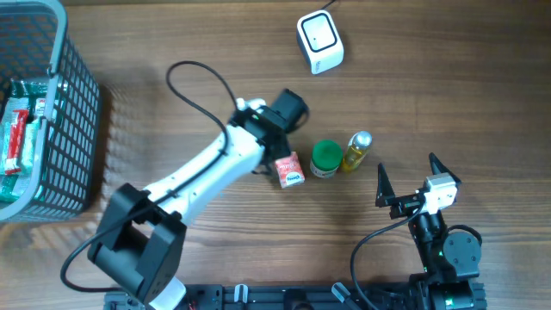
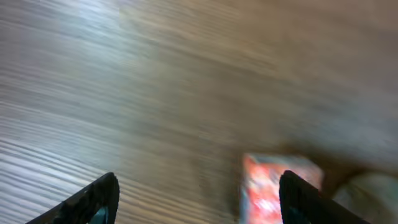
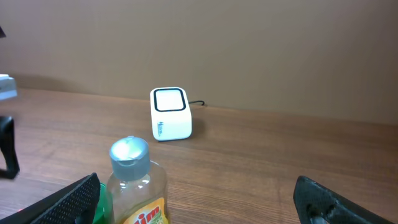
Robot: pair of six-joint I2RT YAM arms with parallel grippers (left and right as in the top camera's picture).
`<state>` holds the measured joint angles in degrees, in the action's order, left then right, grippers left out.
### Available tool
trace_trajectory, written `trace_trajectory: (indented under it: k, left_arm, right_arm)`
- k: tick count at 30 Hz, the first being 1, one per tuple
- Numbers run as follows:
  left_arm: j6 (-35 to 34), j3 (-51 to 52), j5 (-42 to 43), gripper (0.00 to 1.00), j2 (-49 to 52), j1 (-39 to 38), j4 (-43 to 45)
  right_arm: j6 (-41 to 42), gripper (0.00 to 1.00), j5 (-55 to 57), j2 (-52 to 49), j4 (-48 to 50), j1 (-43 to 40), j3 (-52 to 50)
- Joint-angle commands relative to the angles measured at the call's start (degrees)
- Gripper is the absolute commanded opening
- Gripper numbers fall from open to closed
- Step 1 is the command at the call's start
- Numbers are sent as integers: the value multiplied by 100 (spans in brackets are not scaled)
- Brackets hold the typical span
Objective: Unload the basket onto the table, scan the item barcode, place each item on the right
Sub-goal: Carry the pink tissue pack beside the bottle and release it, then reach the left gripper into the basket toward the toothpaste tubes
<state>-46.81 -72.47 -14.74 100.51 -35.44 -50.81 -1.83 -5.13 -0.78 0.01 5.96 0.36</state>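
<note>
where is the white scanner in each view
overhead: white scanner near the top edge, right of centre.
left wrist: not in it.
right wrist: scanner left of centre, beyond the yellow bottle.
shared landmark: the yellow bottle, seen in the overhead and right wrist views only.

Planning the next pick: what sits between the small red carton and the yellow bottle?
A green-lidded container, seen in the overhead view, between the red carton and the yellow bottle.
</note>
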Motion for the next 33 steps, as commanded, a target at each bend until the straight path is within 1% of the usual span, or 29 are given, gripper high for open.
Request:
trace_trajectory:
  k: [1,5,8,9,10,11,13,15,17,19,23,29,33]
  left_arm:
    - [450,-116,-140,75,-772,758,-26]
    - [1075,-431,-140,78,-1687,1711,-28]
    - [1821,-527,-144,82,-2531,2435,232]
    - [1888,-527,-142,90,-2758,2629,389]
    - [1952,-527,-142,93,-2953,2802,551]
    - [1963,-527,-142,100,-3191,3003,739]
    - [2031,-527,-140,100,-3580,3364,1016]
    - [2481,-527,-144,100,-3827,3617,1172]
    - [2758,-527,-149,100,-3958,3891,1250]
    - [2887,-527,-155,100,-3982,4183,1246]
    - [2881,-525,-140,100,-3757,4787,1058]
    - [2837,-525,-140,100,-3115,4896,691]
    - [2839,-525,-140,100,-2577,4970,636]
  right_arm:
    - [-83,100,-81,35,31,17,-7]
    - [-83,100,-81,35,33,17,-7]
    - [-81,100,-81,35,33,17,-7]
    - [-81,100,-81,35,33,17,-7]
    - [-81,100,-81,35,33,17,-7]
    - [-81,100,-81,35,33,17,-7]
    - [-81,100,-81,35,33,17,-7]
    - [-83,100,-81,35,33,17,-7]
    - [-79,100,-81,35,33,17,-7]
    - [-81,100,-81,35,33,17,-7]
    - [-81,100,-81,35,33,17,-7]
    - [-81,99,-81,35,33,17,-7]
    - [-79,100,-81,35,31,17,-7]
